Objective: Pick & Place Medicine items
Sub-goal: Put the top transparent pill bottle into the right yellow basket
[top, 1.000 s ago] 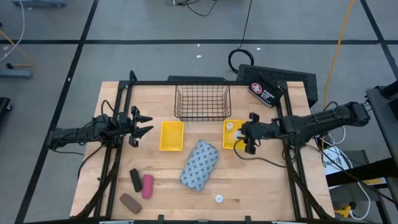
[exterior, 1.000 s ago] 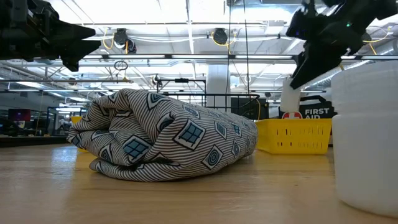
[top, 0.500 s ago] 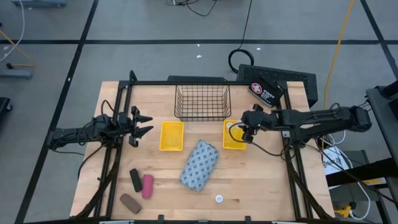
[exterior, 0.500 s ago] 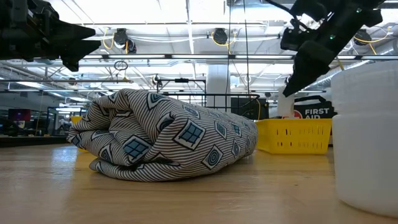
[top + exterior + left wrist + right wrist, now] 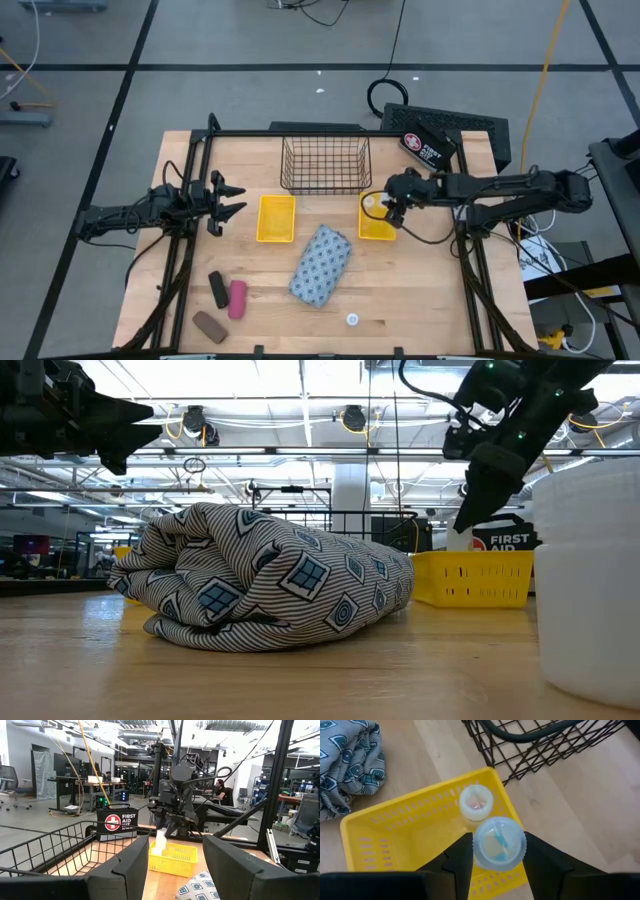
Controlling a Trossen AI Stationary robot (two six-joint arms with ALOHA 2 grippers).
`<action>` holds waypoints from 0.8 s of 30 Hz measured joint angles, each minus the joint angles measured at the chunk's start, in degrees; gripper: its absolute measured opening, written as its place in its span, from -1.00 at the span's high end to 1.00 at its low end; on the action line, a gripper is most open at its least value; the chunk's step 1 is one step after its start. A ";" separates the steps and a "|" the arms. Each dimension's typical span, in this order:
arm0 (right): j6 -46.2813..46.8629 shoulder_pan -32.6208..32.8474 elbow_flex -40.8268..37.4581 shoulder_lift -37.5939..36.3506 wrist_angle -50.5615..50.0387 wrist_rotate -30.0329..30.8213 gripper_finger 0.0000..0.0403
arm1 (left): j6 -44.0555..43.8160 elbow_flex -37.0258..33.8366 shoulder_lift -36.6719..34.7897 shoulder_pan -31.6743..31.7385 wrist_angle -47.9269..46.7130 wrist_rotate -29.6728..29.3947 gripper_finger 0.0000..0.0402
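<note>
Although the low view crops a white bottle (image 5: pixel 590 575) at its edge and the pouch (image 5: pixel 262 578) blocks most of the bench behind it, the other views fill in the rest. The right end effector (image 5: pixel 498 851) grips a white bottle (image 5: pixel 499 844) between its fingers, held over the right yellow tray (image 5: pixel 400 845); a second white bottle (image 5: pixel 476 802) stands inside that tray, just beside the held one. The left yellow tray (image 5: pixel 277 218) shows nothing inside from above, and neither does the wire basket (image 5: pixel 325 165) at 12 o'clock on the bench (image 5: pixel 420 290). The blue-grey patterned pouch lies near the centre, with the third bottle (image 5: pixel 352 320) at 6 o'clock. The black piece (image 5: pixel 217 289), pink piece (image 5: pixel 238 298) and brown piece (image 5: pixel 209 325) cluster at 7 o'clock. The left end effector (image 5: pixel 232 200) hangs at 9 o'clock, fingers apart and holding nothing. A first aid box (image 5: pixel 428 148) sits at 1 o'clock. Beyond the bench, the left wrist view shows a workshop with desks and a seated person (image 5: pixel 220 790).
</note>
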 joint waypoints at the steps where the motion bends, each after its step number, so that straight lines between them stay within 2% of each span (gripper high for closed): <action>1: 0.06 0.00 0.00 0.15 0.04 -0.04 0.29 | 0.00 0.00 0.02 0.01 0.01 0.00 0.01; 24: 2.09 0.07 0.00 4.75 1.69 0.03 0.31 | 0.00 0.00 0.00 0.01 0.01 0.00 0.01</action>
